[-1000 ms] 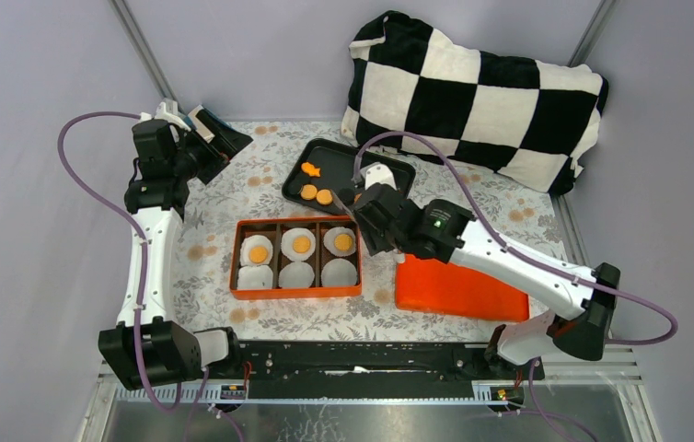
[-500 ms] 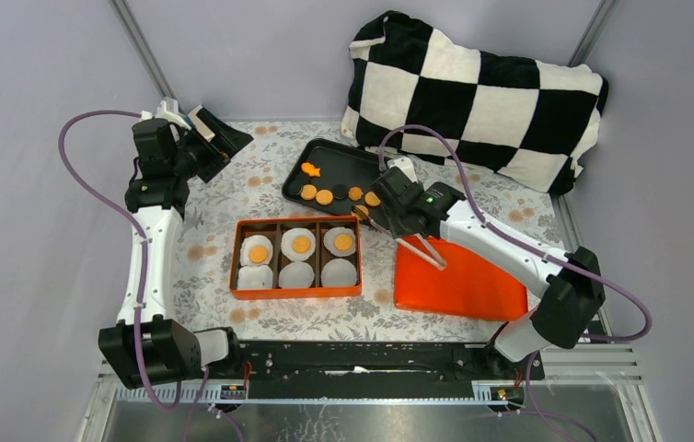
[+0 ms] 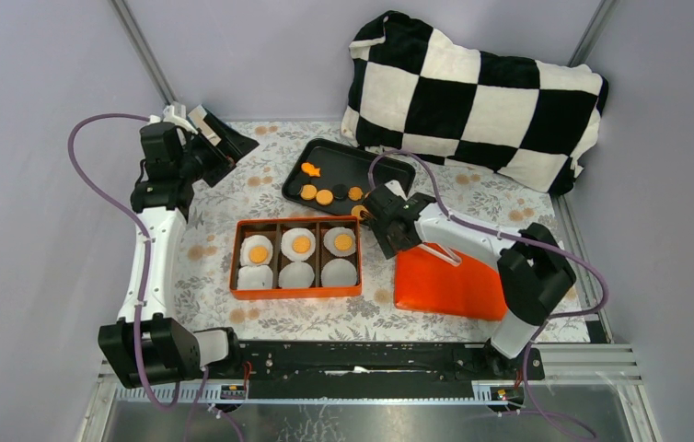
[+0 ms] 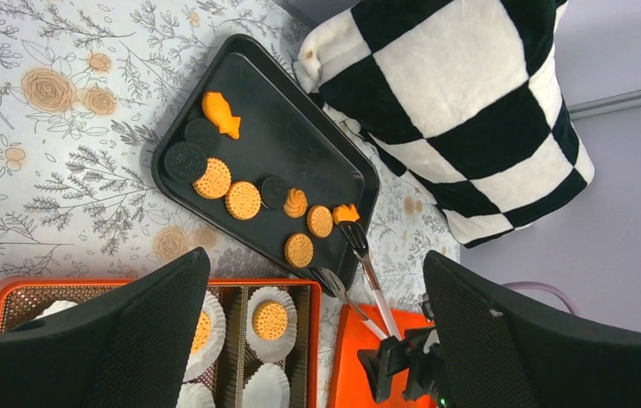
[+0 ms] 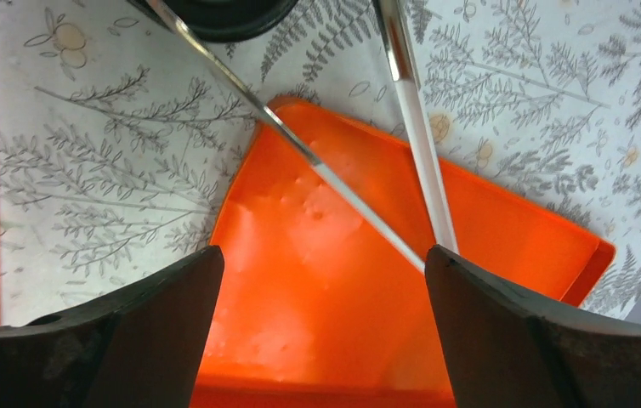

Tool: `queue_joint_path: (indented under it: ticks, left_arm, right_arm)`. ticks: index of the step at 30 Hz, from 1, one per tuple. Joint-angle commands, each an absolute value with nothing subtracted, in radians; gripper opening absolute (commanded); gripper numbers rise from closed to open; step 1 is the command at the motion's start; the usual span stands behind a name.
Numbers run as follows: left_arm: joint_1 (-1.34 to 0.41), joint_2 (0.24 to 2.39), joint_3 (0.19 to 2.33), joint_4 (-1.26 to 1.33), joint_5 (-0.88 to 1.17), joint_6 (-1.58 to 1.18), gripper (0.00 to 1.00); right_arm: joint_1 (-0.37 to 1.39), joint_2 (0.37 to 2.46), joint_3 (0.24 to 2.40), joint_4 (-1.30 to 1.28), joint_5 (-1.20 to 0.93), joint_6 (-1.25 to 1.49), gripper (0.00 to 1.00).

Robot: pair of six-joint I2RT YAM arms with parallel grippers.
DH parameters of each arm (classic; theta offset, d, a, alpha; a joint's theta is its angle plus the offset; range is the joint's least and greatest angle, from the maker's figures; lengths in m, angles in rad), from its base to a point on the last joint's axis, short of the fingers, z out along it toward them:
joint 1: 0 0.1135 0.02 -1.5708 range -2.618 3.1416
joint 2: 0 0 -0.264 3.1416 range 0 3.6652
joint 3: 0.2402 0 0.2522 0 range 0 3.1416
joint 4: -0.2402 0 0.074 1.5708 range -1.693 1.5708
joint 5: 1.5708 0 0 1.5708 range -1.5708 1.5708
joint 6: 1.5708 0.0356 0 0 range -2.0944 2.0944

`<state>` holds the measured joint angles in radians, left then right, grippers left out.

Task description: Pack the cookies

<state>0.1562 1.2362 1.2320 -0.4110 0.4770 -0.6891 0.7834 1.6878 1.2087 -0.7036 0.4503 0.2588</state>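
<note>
Where the table begins, nearest the arm bases: one orange lid (image 3: 445, 290), lying flat at the right.

Item, orange box (image 3: 295, 294), three columns. The near row holds three empty paper cups (image 3: 296, 274). Each cup in the far row holds one of the cookies (image 3: 301, 244).

Item, right gripper (image 5: 317, 259), over the lid's far corner. Its fingers are set wide and are not gripping the tongs (image 4: 371, 276), whose two arms splay toward the tray.

Item, black tray (image 4: 300, 127), beyond the box. It holds the unpacked stock: several round cookies in a loose line (image 4: 243, 201), one fish-shaped piece (image 4: 220, 115), and a small orange piece (image 4: 345, 212) at the near rim, touching one tong tip. The other tip hangs past the rim.

Item, left gripper (image 4: 314, 259), raised at the far left, fingers apart with nothing between them.

Item, checkered pillow (image 3: 481, 101), against the far wall.

Hazards, as judged:
- The tongs straddle the rim, so closing them here could pinch the tray edge or flick the piece onto the cloth.
- A flat disc may slip from smooth metal arms on the way to the box.
- The light cups could be nudged out of place by a low tip.
</note>
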Motion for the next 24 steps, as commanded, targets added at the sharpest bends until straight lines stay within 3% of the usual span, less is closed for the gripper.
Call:
queue_joint_path:
  ticks: [1, 12, 18, 21, 24]
  left_arm:
    - [0.143, 1.229, 1.215, -0.365, 0.496, -0.692, 0.99]
    - [0.114, 1.236, 1.183, -0.357, 0.481, -0.693, 0.99]
    - [0.109, 1.24, 1.178, -0.357, 0.474, -0.684, 0.99]
    - [0.109, 1.242, 1.173, -0.356, 0.472, -0.681, 0.99]
    - [0.108, 1.25, 1.168, -0.35, 0.476, -0.685, 0.99]
  right_arm:
    - [0.722, 1.734, 1.262, -0.629, 0.424, 0.184, 0.98]
    - [0.591, 1.88, 1.319, -0.53, 0.33, 0.141, 0.98]
    - [0.582, 1.956, 1.381, -0.507, 0.253, 0.144, 0.92]
    - [0.569, 1.969, 1.405, -0.501, 0.23, 0.152, 0.86]
    - [0.546, 1.991, 1.453, -0.526, 0.197, 0.163, 0.68]
